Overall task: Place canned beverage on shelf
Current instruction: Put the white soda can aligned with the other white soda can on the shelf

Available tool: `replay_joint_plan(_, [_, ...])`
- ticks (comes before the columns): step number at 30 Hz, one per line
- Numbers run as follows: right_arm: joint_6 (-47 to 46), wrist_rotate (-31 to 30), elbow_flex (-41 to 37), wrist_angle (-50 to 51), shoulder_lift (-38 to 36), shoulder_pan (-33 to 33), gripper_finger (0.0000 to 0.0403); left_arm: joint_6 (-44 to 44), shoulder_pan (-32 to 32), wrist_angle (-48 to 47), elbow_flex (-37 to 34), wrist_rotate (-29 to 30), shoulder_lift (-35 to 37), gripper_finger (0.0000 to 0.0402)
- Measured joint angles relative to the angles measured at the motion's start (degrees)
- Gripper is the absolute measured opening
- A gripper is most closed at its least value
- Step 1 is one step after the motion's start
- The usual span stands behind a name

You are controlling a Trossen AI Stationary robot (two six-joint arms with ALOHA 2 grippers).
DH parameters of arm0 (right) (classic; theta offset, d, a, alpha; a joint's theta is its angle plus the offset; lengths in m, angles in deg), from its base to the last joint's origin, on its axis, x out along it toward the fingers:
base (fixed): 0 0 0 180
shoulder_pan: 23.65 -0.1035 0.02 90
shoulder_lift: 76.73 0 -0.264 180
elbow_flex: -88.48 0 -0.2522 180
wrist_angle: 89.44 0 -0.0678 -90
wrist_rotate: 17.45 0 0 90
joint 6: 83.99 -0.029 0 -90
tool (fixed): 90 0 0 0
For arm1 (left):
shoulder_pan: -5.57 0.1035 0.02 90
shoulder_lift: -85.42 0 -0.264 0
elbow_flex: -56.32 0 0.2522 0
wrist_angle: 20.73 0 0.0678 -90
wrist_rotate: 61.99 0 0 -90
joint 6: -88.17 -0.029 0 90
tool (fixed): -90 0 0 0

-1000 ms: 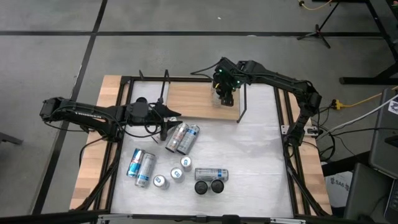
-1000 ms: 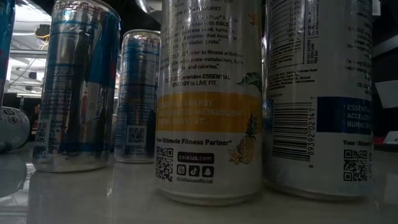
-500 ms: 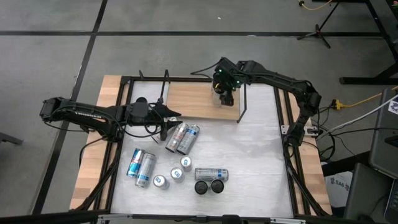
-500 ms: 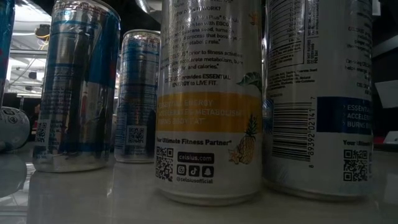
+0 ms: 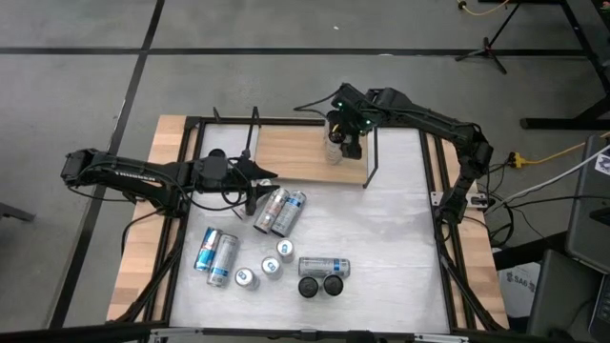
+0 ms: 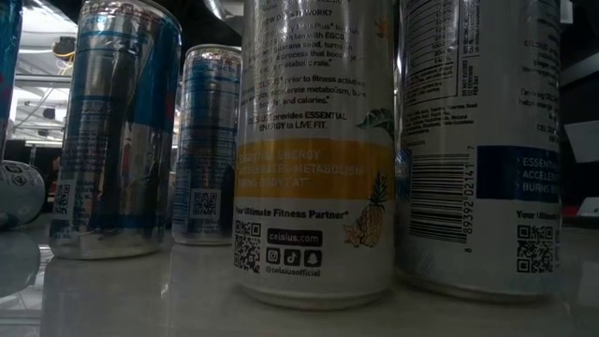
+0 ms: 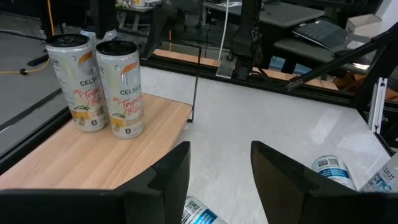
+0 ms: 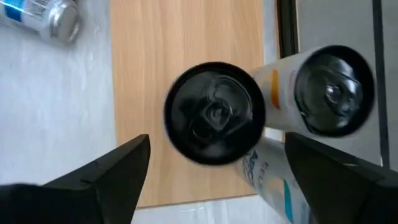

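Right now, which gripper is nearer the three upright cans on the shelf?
Right. The right gripper hangs open directly above the cans on the shelf; the left gripper sits open off the shelf's front left corner.

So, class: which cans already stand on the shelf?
The three cans with black tops, upright side by side on the shelf below the open right gripper; all the others are on the white table.

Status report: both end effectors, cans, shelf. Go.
Right end effector open, above three upright Celsius cans on the shelf. Left end effector open, idle by the shelf's near edge. Loose cans on the table; nothing blocking.
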Motion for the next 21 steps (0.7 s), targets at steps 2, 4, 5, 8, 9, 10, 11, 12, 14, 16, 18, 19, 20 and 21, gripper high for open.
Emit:
replay_joint_plan(2, [-0.72, 0.52, 2.58, 2.81, 0.00, -0.01, 0.0363, 0.00, 0.01, 0.00, 0.00, 0.00, 0.00, 0.0160])
replay_joint_plan(4, [-1.96, 0.64, 5.34, 5.98, -0.04, -0.25, 0.0363, 0.00, 0.00, 0.00, 0.00, 0.00, 0.00, 0.0160])
replay_joint_plan(5, [-2.51, 1.07, 6.57, 7.84, -0.04, -0.50, 0.0363, 0.00, -0.01, 0.00, 0.00, 0.00, 0.00, 0.0160])
replay_joint_plan(8, [-4.26, 2.70, 9.36, 12.33, -0.24, -1.65, 0.0363, 0.00, -0.01, 0.04, 0.00, 0.00, 0.00, 0.0160])
replay_joint_plan(9, [-5.02, 3.31, 9.51, 13.18, -0.64, -2.27, 0.0363, 0.00, -0.01, 0.23, 0.00, 0.00, 0.00, 0.0160])
replay_joint_plan(10, [-5.76, 3.62, 9.50, 13.68, -1.14, -3.10, 0.0363, 0.00, 0.01, 0.44, 0.00, 0.02, 0.00, 0.0160])
replay_joint_plan(11, [-6.65, 3.69, 9.28, 13.52, -1.72, -3.96, 0.0363, 0.00, -0.01, 0.52, 0.00, 0.14, 0.00, 0.0160])
replay_joint_plan(12, [-7.27, 3.69, 8.75, 13.32, -2.36, -4.80, 0.0363, 0.00, -0.01, 0.55, 0.00, 0.42, 0.00, 0.0160])
replay_joint_plan(14, [-8.80, 3.60, 7.02, 13.18, -3.99, -6.76, 0.0363, 0.00, -0.01, 0.56, 0.00, 1.54, -0.02, 0.0160])
replay_joint_plan(16, [-10.95, 3.11, 4.04, 11.38, -6.30, -8.78, 0.0363, 0.00, 0.01, 0.86, 0.00, 2.95, -0.02, 0.0160])
replay_joint_plan(18, [-13.03, 1.84, -0.37, 7.78, -9.35, -10.83, 0.0363, 0.00, 0.11, 2.72, 0.00, 4.73, -0.16, 0.0160])
replay_joint_plan(19, [-14.19, 1.08, -3.01, 5.31, -10.95, -11.74, 0.0363, 0.00, 0.22, 4.72, 0.01, 5.63, -0.60, 0.0160])
replay_joint_plan(20, [-15.13, 0.11, -5.78, 2.58, -12.65, -12.62, 0.0363, -0.08, 0.42, 7.08, 0.02, 6.04, -1.16, 0.0160])
replay_joint_plan(21, [-16.09, -1.01, -8.80, -0.40, -14.37, -13.30, 0.0363, -0.44, 0.65, 9.10, 0.03, 6.08, -1.75, 0.0160])
